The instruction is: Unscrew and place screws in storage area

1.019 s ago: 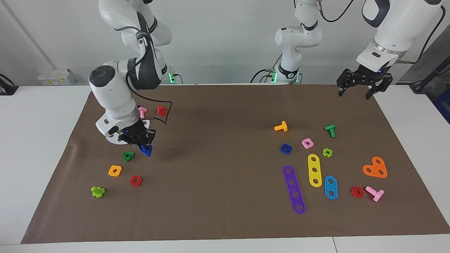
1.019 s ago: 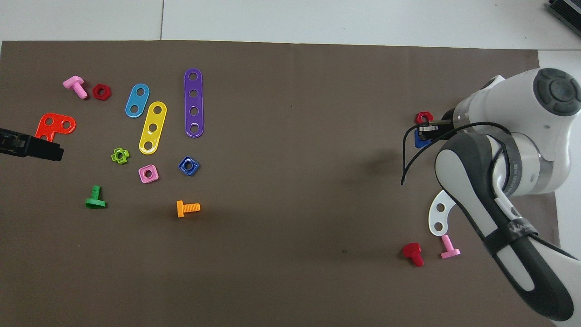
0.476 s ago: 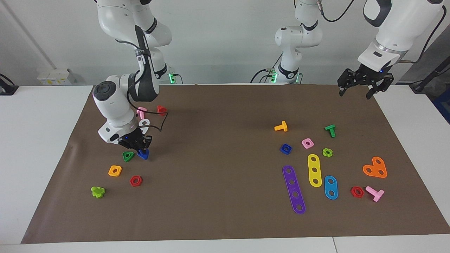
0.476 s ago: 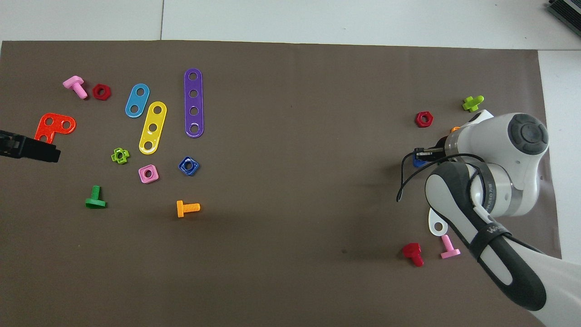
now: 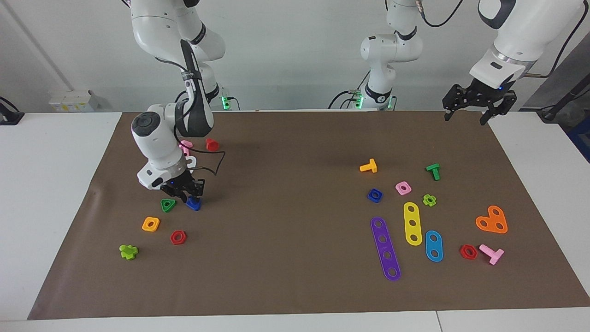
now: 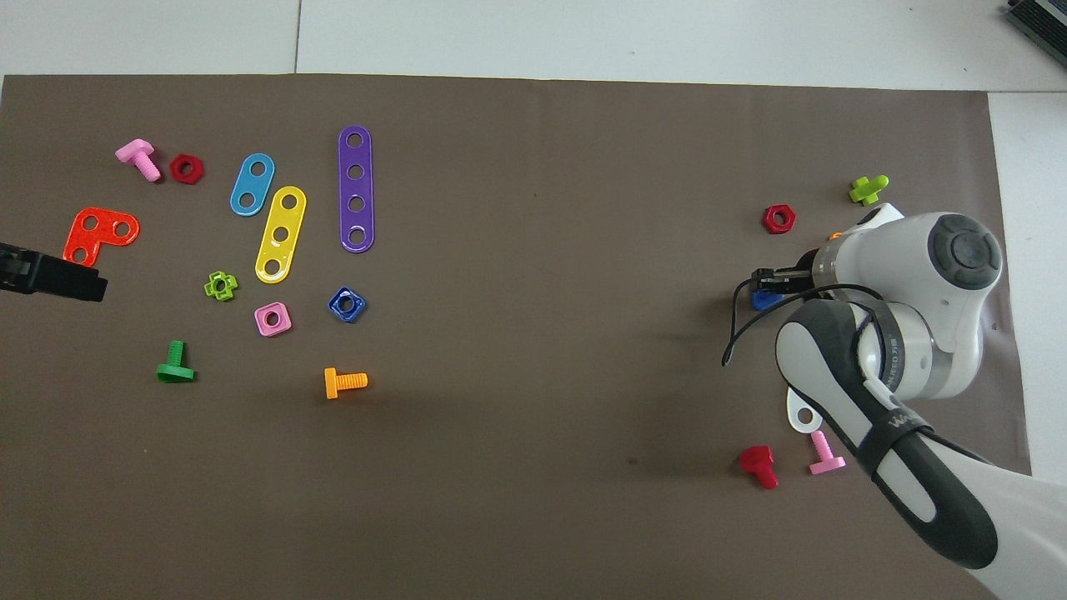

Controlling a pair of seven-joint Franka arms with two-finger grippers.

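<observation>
Right gripper [image 5: 190, 195] is sitting low over the dark-blue screw [image 5: 193, 204], fingertips at the bolt's top. Whether the fingers are clamping the screw or parting from it cannot be told from either view. The screw is resting on the brown mat [image 5: 295, 138], just beside the green triangular nut [image 5: 168, 204] and nearer to the robots than the orange square nut [image 5: 150, 224] and the red hex nut [image 5: 178, 237]. This patch appears to be the storage area, so the step in hand is judged to be the release of the screw.

Procedure for a clean release:
- Confirm that the screw is bearing on the mat before parting the fingers.
- Part the fingers fully, so that neither pad is dragging the head.
- Retract straight up. A sideways exit is likely to tip the bolt or knock the green triangular nut.
- Keep the trailing cable clear of the loose parts.

Left gripper [image 5: 468, 112] is hanging with its fingers spread, over the mat's edge at the left arm's end of the table; that arm is waiting.
</observation>
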